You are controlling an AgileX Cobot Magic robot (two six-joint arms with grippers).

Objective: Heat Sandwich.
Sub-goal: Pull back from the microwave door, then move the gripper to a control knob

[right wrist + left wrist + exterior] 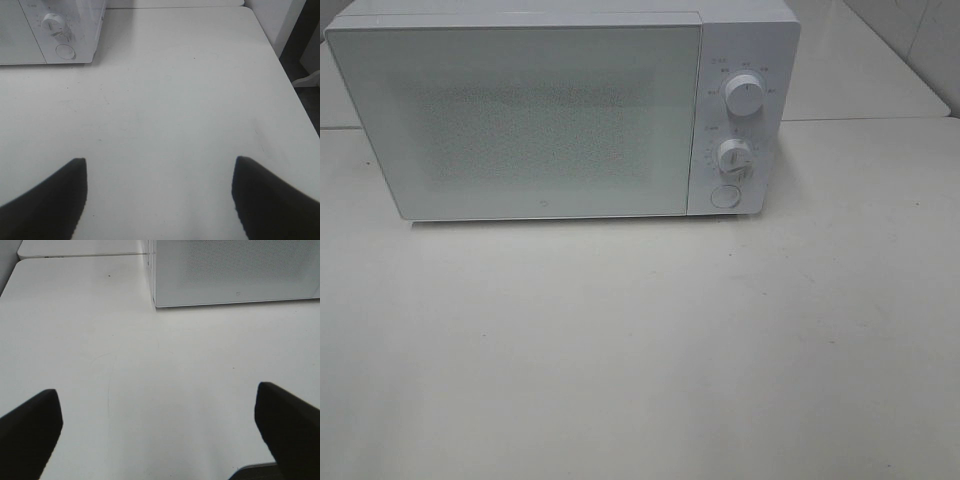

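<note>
A white microwave (560, 110) stands at the back of the white table (640, 350) with its door shut. It has two knobs (744, 97) and a round button (725, 196) on its right panel. The sandwich and its plate are out of view. My left gripper (160, 427) is open and empty over bare table, in front of the microwave's left corner (235, 275). My right gripper (160, 192) is open and empty over bare table, to the right of the microwave (55, 30). Neither gripper shows in the exterior high view.
A second table (860, 70) adjoins behind at the right. The table's right edge (295, 100) drops to a dark floor. Another table surface (75, 247) lies behind the seam at the left.
</note>
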